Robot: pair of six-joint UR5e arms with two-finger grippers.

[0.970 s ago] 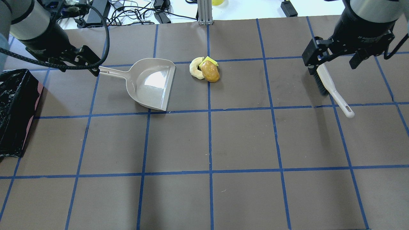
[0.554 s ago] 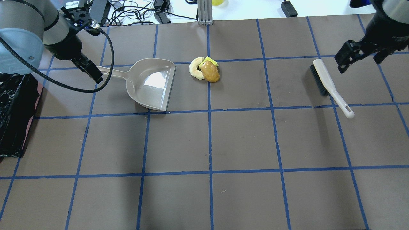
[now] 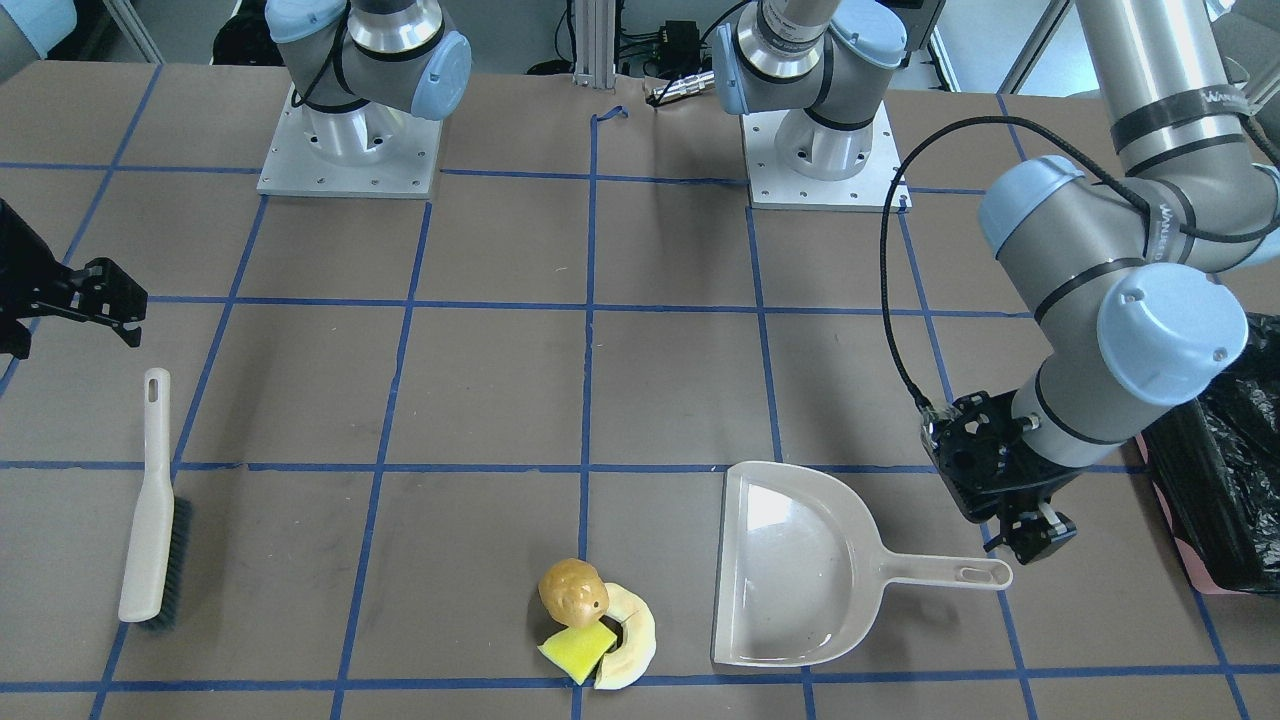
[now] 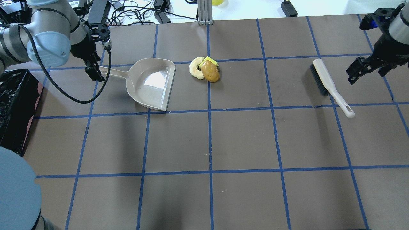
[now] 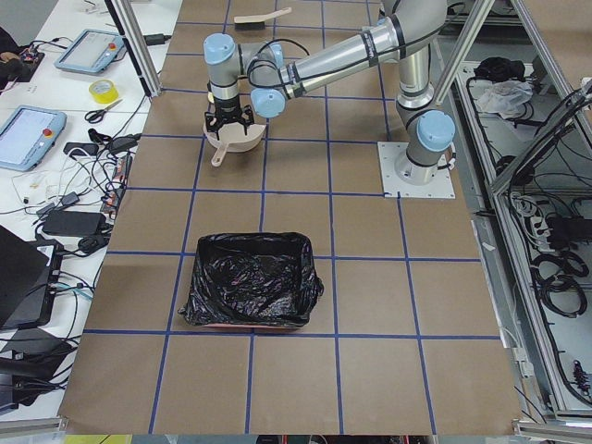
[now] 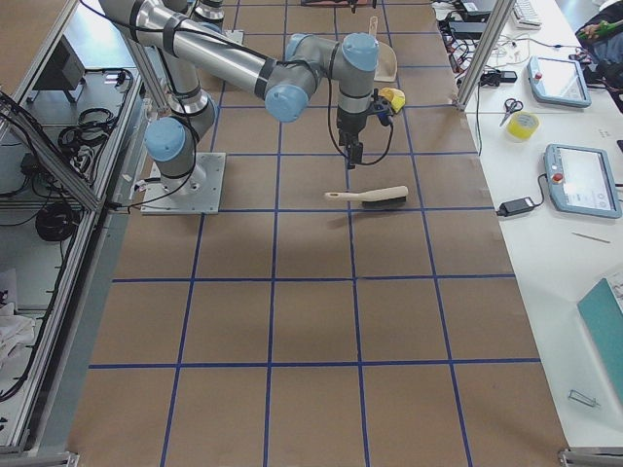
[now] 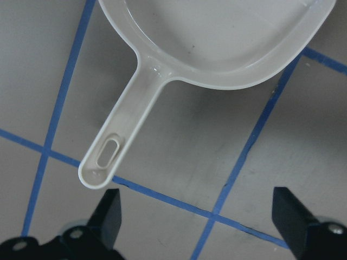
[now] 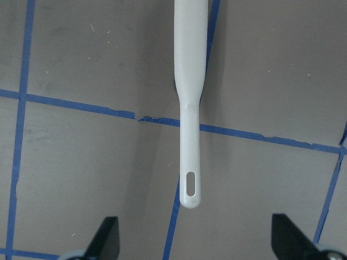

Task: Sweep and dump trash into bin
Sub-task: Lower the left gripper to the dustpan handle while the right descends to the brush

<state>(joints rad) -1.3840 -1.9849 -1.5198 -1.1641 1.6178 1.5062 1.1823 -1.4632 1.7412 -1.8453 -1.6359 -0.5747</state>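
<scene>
The trash lies in one heap: a golden-brown potato lump (image 4: 210,71), a yellow-green sponge wedge (image 4: 211,60) and a pale crescent slice (image 4: 195,68); it also shows in the front view (image 3: 572,590). The beige dustpan (image 4: 150,83) lies left of it, mouth toward the heap. My left gripper (image 4: 93,69) is open and empty just above the end of the dustpan handle (image 7: 124,135). The brush (image 4: 329,84) lies flat at the right. My right gripper (image 4: 366,71) is open and empty, right of the brush, whose handle (image 8: 190,108) shows below it. The black-lined pink bin (image 4: 12,108) stands at the left edge.
Blue tape divides the brown table (image 4: 243,140) into squares. Cables and power bricks (image 4: 134,12) lie past the far edge. The arm bases (image 3: 350,140) stand on plates on the robot's side. Tablets and tape lie on a side bench (image 5: 55,111).
My right gripper has moved off the brush head to the right. My left arm has swung round near the dustpan handle's end. Dustpan, brush and trash have not moved.
</scene>
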